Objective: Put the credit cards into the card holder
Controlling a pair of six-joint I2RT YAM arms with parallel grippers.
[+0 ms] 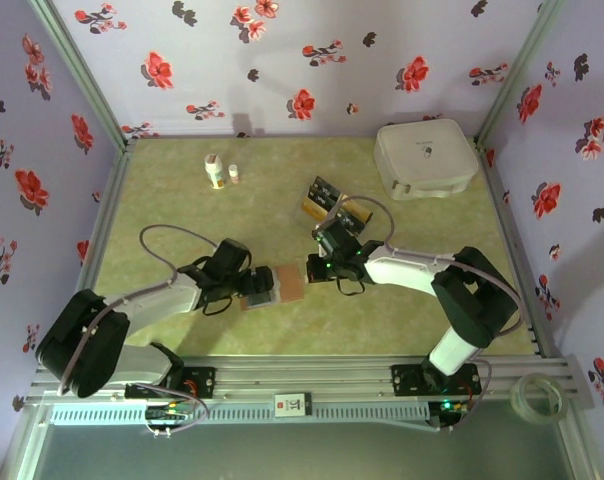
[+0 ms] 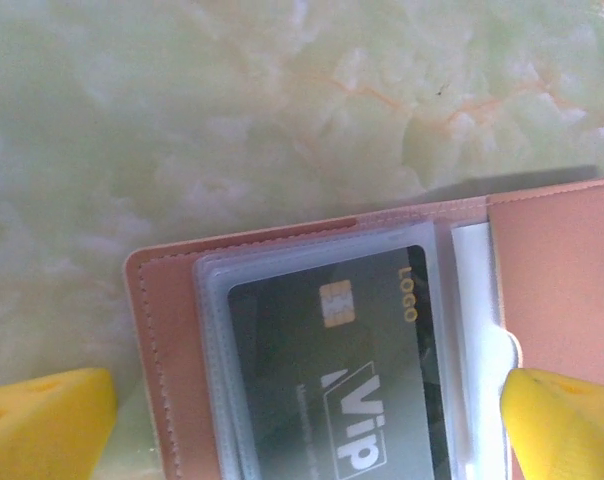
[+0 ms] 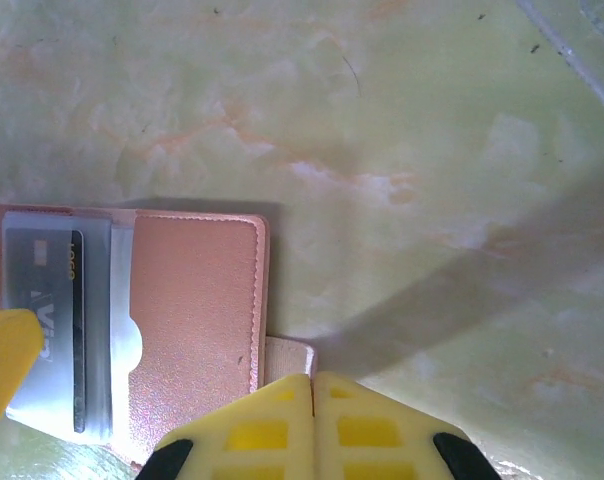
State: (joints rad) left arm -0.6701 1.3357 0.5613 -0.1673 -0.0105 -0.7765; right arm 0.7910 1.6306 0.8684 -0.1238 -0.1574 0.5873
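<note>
Yellow fingertips of the right gripper [image 3: 313, 392] sit closest to the lens, pressed flush together with no gap. They rest at a small pink tab [image 3: 287, 356] that sticks out from the edge of the card holder [image 3: 192, 320]. Whether the tab is pinched cannot be told.

Table [image 1: 272, 225]: pale green marbled surface, walled with flowered panels.

White case [image 1: 425, 158]: rounded, at the far right corner, well apart from both arms.

Card holder: lies open and flat near the middle of the table, between the two grippers, with its reddish-brown flap to the right in both wrist views.

Left gripper [image 2: 302, 420]: fingers spread wide, one beside the open holder and the other over its flap, gripping nothing.

Credit cards [image 1: 330, 200]: a black and gold group lies beyond the right gripper. One black card [image 2: 332, 380], marked VIP and LOGO, sits inside the holder's clear sleeve [image 2: 432, 250].

Two small bottles [image 1: 215, 171]: upright, far left of centre.
</note>
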